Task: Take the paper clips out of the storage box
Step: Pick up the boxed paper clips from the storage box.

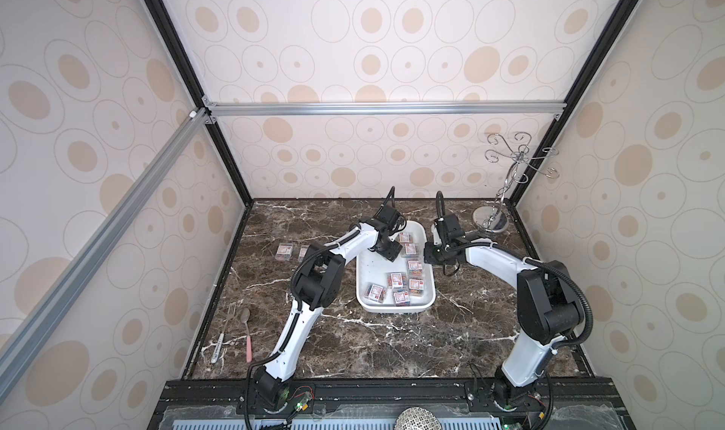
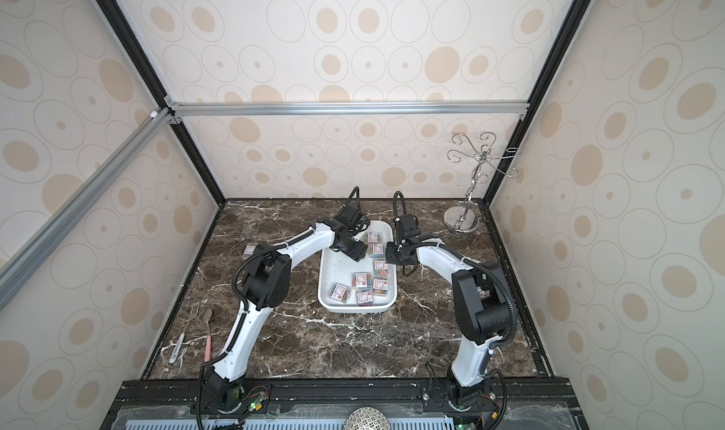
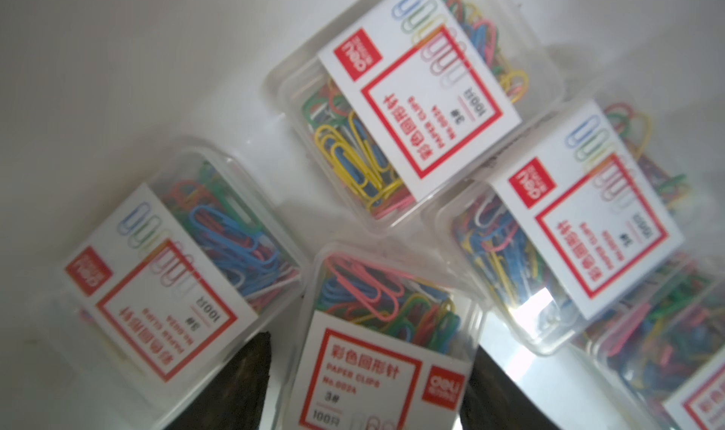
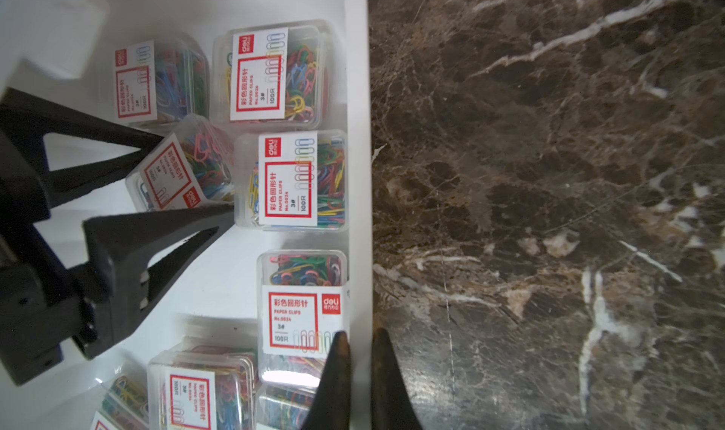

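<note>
Likely light, stiff, slick: left end effector (image 4: 195, 175) clamps the paper clips (image 3: 384, 322) across clear side walls; right end effector (image 4: 360, 332) pinches the storage box (image 1: 396, 309) rim, two o'clock.

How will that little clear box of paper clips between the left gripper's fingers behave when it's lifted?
The box looks like hard clear plastic, so it should stay stiff. Its glossy walls may slip; it sits tilted between the fingers of the left gripper. The loose clips inside could shift and rattle.

White storage box (image 1: 370, 272) with paper clips (image 1: 396, 279)
</note>
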`<move>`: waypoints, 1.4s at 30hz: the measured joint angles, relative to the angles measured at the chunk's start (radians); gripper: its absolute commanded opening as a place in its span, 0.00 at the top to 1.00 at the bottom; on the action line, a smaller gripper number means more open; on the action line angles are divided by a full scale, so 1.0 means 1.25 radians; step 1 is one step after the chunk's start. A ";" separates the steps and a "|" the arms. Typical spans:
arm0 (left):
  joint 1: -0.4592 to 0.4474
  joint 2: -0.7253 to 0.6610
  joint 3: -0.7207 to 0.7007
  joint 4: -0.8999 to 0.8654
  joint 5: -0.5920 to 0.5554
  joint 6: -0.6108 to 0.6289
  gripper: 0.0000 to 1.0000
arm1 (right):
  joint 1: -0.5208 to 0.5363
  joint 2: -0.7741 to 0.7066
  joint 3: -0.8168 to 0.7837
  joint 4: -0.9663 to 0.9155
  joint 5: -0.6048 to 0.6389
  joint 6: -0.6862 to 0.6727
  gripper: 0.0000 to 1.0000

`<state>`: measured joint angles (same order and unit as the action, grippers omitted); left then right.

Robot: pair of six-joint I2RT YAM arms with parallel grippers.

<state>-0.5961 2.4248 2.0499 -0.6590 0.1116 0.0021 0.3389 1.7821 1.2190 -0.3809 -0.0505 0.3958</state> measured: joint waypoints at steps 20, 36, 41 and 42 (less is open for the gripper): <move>-0.001 0.003 0.000 0.031 0.014 0.099 0.37 | 0.000 0.004 0.006 -0.006 -0.002 0.000 1.00; -0.001 0.003 0.000 0.029 0.011 0.083 0.47 | 0.000 0.011 0.020 -0.023 -0.002 0.000 1.00; -0.001 0.002 0.003 0.020 0.010 0.064 0.49 | 0.000 0.011 0.020 -0.024 -0.001 -0.001 1.00; -0.001 0.001 0.003 0.017 0.010 0.060 0.49 | 0.000 0.011 0.020 -0.024 0.000 -0.001 1.00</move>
<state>-0.5968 2.4256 2.0541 -0.6376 0.1242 0.0776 0.3389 1.7958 1.2438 -0.4107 -0.0509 0.3950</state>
